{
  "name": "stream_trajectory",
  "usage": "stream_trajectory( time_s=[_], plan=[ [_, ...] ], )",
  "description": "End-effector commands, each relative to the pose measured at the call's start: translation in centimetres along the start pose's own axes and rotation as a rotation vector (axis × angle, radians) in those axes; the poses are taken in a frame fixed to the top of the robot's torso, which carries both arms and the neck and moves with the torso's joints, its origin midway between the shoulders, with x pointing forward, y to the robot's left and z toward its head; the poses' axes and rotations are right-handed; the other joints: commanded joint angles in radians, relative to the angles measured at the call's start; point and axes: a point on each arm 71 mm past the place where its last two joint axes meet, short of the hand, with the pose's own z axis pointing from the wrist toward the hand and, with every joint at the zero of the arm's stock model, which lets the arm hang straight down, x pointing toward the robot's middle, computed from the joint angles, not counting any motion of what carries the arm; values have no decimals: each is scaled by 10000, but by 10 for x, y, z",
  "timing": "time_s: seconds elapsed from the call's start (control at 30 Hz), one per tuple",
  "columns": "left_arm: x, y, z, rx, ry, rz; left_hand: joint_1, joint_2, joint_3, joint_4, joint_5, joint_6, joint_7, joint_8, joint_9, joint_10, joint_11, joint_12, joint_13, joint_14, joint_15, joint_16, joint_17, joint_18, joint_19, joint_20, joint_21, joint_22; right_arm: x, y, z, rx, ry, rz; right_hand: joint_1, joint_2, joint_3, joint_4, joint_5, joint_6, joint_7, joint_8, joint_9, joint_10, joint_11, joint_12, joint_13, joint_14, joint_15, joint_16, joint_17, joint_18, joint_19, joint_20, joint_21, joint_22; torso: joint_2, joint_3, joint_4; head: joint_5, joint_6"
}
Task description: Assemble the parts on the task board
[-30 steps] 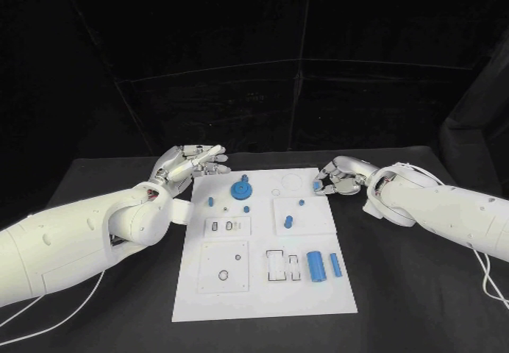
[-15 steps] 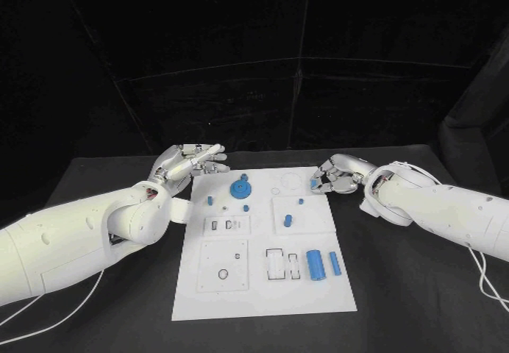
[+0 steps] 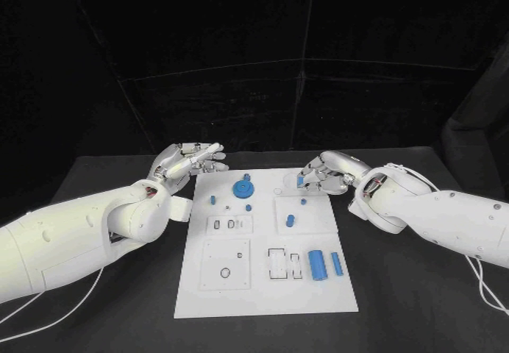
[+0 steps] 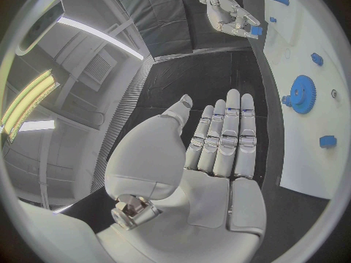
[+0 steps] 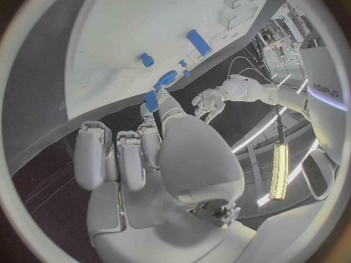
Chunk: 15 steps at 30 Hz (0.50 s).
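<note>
The white task board [image 3: 260, 294] lies mid-table with a blue gear [image 3: 243, 191] near its far end. My right hand [image 3: 326, 176] hovers over the board's far right corner and pinches a small blue part [image 3: 301, 180] between thumb and a finger. In the right wrist view that part [image 5: 151, 101] sticks up from the fingertips, close to the board [image 5: 124, 23]. My left hand [image 3: 191, 162] hangs beyond the board's far left corner, fingers straight and apart, holding nothing. The left wrist view shows its empty palm [image 4: 212, 152], the gear [image 4: 302, 93] and the right hand [image 4: 228, 13].
Small blue pegs [image 3: 211, 199] [image 3: 290, 219] stand on the board's middle. A thick blue cylinder [image 3: 315, 265] and a thinner one [image 3: 335, 265] lie at its near right, beside rectangular slots [image 3: 276, 265]. Black table [image 3: 424, 294] surrounds the board.
My right hand has moved left, from beside the board's right edge to over its far right corner, still carrying the small blue part. The left hand has hardly moved.
</note>
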Motion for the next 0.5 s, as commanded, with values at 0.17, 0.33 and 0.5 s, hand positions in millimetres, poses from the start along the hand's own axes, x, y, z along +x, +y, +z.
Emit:
stream_trajectory(
  time_s=[0.17, 0.33, 0.5],
  plan=[
    [-1, -1, 1, 49, -41, 13, 63, 162, 18, -52, -63, -2, 25, -24, -3, 29, 36, -50, -9, -10, 26, -53, 25, 156, 16, 43, -80, -9, 10, 32, 14, -96, -297, -646, -7, 110, 47, 38, 57, 267, -230, -8, 3, 160, -126, 29, -53, 903, -65, 33, 1916, -186, -16, -63, 60, 6, -56, -49, 79, 241, -96],
    [-1, -1, 2, 64, -50, 21, 78, 173, 28, -62, -63, 2, 22, -23, -3, 34, 33, -51, -8, -7, 24, -57, 28, 157, 18, 42, -83, -8, 28, 64, 27, -482, 39, -838, 6, 116, 76, 27, 63, 264, -234, -17, 1, 154, -131, 18, -62, 898, -71, 25, 1895, -187, -15, -68, 61, 8, -49, -42, 64, 509, -191],
    [0, -1, 3, 69, -41, 21, 78, 173, 28, -62, -63, 2, 22, -23, -3, 34, 33, -51, -8, -7, 24, -57, 28, 157, 18, 42, -83, -8, 47, 82, 36, -628, 607, -1030, 8, 109, 126, 13, 73, 229, -220, -52, -10, 118, -128, -36, -105, 883, -77, -3, 1828, -185, -19, -78, 56, -3, -39, -48, 66, 555, -228]
  ],
)
